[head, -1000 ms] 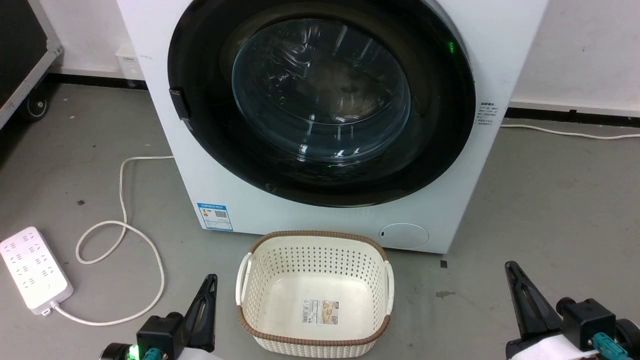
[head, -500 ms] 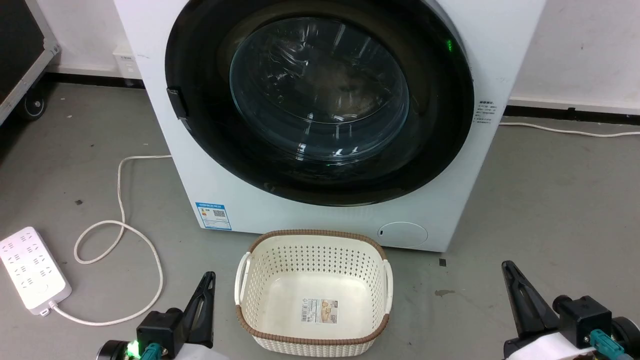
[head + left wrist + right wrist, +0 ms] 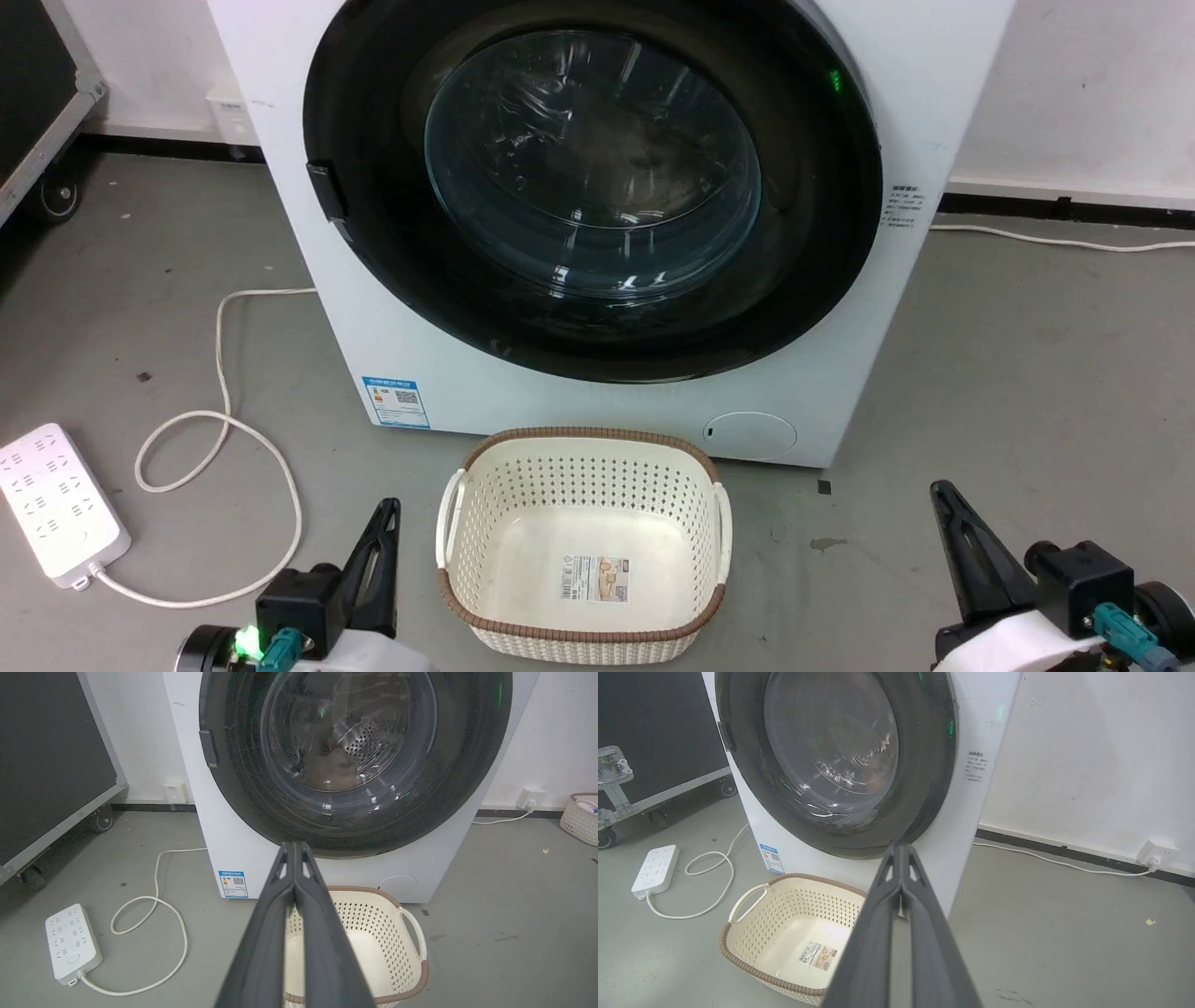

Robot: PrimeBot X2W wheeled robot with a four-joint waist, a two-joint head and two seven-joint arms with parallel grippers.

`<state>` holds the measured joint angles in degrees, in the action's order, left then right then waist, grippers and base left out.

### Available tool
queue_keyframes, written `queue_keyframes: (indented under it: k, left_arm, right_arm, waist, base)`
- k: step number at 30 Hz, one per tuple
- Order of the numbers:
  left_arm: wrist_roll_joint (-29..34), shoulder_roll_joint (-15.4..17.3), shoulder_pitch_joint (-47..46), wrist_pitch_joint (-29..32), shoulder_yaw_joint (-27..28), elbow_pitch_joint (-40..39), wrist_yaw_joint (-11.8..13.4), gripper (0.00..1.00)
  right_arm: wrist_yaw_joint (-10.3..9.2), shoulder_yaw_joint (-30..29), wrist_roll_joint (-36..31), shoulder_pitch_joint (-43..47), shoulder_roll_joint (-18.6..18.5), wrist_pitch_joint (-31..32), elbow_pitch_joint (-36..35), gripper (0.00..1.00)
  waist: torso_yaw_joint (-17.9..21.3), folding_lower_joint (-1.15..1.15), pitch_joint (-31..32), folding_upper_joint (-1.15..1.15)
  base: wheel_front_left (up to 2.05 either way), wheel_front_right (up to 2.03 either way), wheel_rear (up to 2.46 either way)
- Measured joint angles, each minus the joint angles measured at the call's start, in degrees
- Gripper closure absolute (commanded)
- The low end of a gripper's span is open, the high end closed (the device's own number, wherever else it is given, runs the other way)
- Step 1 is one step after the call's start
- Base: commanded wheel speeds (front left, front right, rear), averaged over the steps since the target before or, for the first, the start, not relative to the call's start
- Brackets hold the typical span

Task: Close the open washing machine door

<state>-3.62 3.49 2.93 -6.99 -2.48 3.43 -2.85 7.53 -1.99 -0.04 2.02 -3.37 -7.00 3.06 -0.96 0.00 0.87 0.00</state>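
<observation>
The white washing machine (image 3: 868, 56) stands before me, its round black-framed door (image 3: 373, 252) lying flat against the front, glass bowl in the middle. The same door (image 3: 233, 765) (image 3: 747, 779) faces both wrist cameras, its latch tab on the left rim. My left gripper (image 3: 385, 511) rests low at the lower left, shut and empty, well short of the machine. My right gripper (image 3: 938, 493) rests at the lower right, also shut and empty. In each wrist view the two fingers (image 3: 303, 891) (image 3: 920, 891) meet at their tips.
A cream perforated laundry basket (image 3: 583, 443) with a brown rim sits on the floor between the grippers, just before the machine. A white power strip (image 3: 56, 509) and its looped cable (image 3: 224, 420) lie at the left. A black wheeled case (image 3: 51, 765) stands far left.
The whole head picture has drifted slightly up and left, so the camera moved. Both grippers keep their places beside the basket and stay shut.
</observation>
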Motion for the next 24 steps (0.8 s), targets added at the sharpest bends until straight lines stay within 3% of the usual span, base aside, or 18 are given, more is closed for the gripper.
queue_keyframes:
  k: [24]
  left_arm:
    - [1.11,-0.23,-0.74,2.64,1.08,-1.31,1.18,1.0]
  right_arm:
    - [0.0,0.73,0.0,-0.3,0.04,2.9,-1.08,1.0]
  waist:
    - [0.39,0.0,-0.35,0.0]
  base:
    - [0.0,0.0,0.0]
